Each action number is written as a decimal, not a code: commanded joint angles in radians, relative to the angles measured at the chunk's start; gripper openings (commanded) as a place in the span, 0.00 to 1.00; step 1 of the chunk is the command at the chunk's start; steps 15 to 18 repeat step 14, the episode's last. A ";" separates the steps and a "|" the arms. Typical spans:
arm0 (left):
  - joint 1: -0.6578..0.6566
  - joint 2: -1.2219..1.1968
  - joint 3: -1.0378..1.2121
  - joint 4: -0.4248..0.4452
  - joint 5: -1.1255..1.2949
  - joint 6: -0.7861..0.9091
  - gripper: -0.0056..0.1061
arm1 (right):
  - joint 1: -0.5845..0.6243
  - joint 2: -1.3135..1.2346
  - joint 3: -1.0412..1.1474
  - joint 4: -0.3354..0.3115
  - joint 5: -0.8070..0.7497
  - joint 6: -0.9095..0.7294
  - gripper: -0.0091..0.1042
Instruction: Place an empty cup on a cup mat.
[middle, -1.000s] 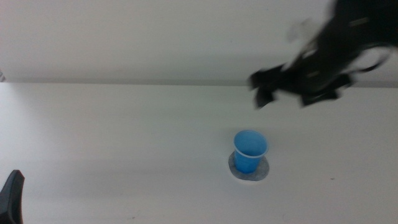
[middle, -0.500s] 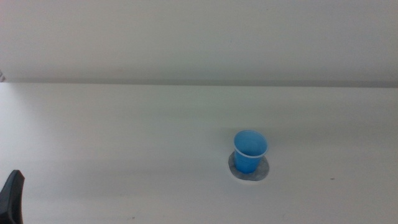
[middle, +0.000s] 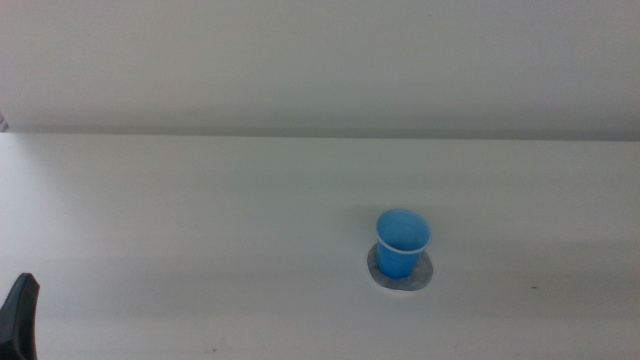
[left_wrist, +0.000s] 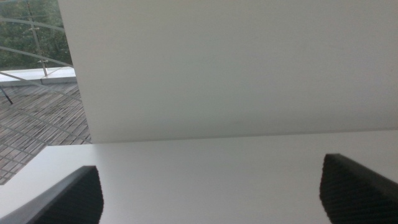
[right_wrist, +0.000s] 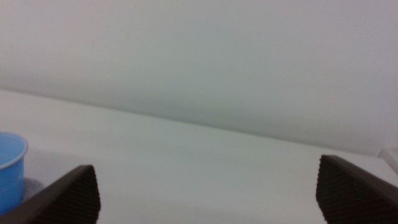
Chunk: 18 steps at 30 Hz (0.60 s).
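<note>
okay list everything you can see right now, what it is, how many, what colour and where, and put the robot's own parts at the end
cup: one, bright blue with thin white rim, upright on the cup mat, right of the table's centre
cup mat: one, mottled grey, flat under the cup
table: one, white, in front of a white wall
left gripper: one, dark jaws open, waiting at the table's near left edge
right gripper: one, dark jaws open, out of the middle view, cup to one side

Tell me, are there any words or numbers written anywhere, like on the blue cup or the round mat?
None: no words, numbers or signs can be read anywhere.
The cup is plain blue with a white rim.
The cup mat under it is mottled grey, with no print.
The table, the wall and both open grippers, left gripper and right gripper, carry no labels.
</note>
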<state>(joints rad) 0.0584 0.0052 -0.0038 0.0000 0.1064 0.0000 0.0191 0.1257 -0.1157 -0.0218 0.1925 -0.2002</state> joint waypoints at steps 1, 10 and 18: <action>-0.008 -0.042 0.041 0.000 -0.012 0.000 0.89 | -0.008 -0.043 0.050 -0.009 -0.082 -0.010 0.90; -0.008 -0.042 0.041 0.000 -0.012 0.000 0.89 | -0.008 -0.160 0.155 0.002 -0.062 -0.008 0.90; -0.008 -0.042 0.041 0.000 -0.012 0.000 0.89 | -0.008 -0.160 0.155 0.003 -0.074 -0.008 0.90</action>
